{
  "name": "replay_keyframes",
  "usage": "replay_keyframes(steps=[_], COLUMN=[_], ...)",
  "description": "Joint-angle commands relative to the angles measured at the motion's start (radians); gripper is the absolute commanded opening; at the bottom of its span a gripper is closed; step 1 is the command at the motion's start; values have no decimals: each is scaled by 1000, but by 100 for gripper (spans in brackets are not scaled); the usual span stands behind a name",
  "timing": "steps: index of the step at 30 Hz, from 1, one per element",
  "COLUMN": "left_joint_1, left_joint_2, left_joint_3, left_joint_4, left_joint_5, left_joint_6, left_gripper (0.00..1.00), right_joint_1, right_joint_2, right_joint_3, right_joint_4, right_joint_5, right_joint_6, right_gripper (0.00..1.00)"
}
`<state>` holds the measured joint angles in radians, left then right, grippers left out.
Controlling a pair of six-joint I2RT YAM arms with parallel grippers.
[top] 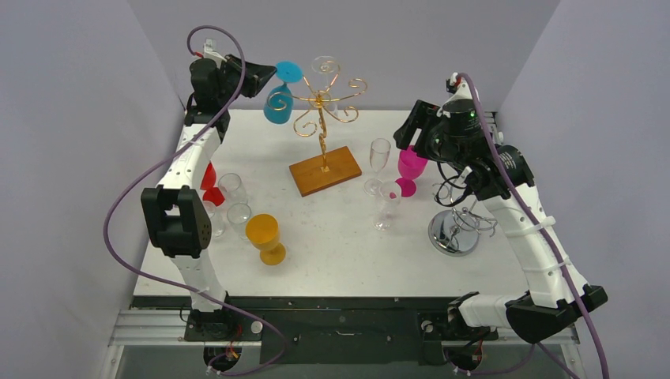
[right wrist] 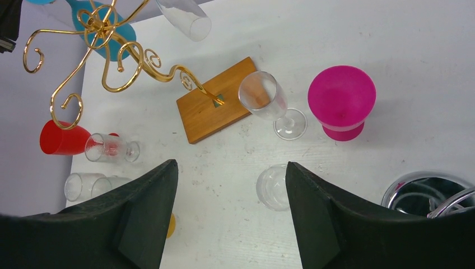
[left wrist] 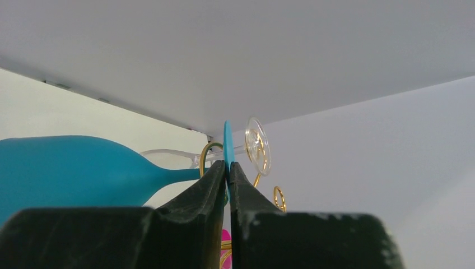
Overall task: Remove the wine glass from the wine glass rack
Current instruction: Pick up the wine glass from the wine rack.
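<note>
The gold wire wine glass rack [top: 321,106] stands on its wooden base [top: 325,170] at the back middle of the table. A blue wine glass [top: 278,104] hangs bowl-down at the rack's left side, its stem at a gold curl [left wrist: 206,152]. My left gripper [top: 267,79] is shut on the edge of the blue glass's foot [left wrist: 227,140]; the blue bowl [left wrist: 67,168] fills the left of the left wrist view. A clear glass [top: 324,67] also hangs on the rack. My right gripper [right wrist: 231,165] is open and empty, high over the table right of the rack [right wrist: 112,39].
A clear flute [top: 379,162], a pink glass [top: 410,167] and a clear glass [top: 388,204] stand right of the base. A chrome stand [top: 454,230] is under the right arm. An orange goblet [top: 265,235], a red glass [top: 209,183] and clear glasses [top: 233,197] are on the left.
</note>
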<state>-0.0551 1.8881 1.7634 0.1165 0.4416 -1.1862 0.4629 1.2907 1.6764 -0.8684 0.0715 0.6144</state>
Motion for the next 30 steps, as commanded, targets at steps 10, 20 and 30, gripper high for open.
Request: replay_keyframes(steps=[10, 20, 30], left_joint_1=[12, 10, 5], left_joint_2=[-3, 19, 50], left_joint_3=[20, 22, 22], left_joint_4=[159, 196, 212], left_joint_5=[59, 77, 14], left_joint_6=[-160, -224, -277], left_gripper=[0, 0, 0], right_joint_1=[-10, -9, -9], right_joint_2=[-33, -38, -47], right_joint_3=[-17, -25, -35], right_joint_4=[43, 46, 49], right_joint_5=[19, 19, 17], right_joint_6=[12, 16, 21], right_gripper=[65, 65, 64])
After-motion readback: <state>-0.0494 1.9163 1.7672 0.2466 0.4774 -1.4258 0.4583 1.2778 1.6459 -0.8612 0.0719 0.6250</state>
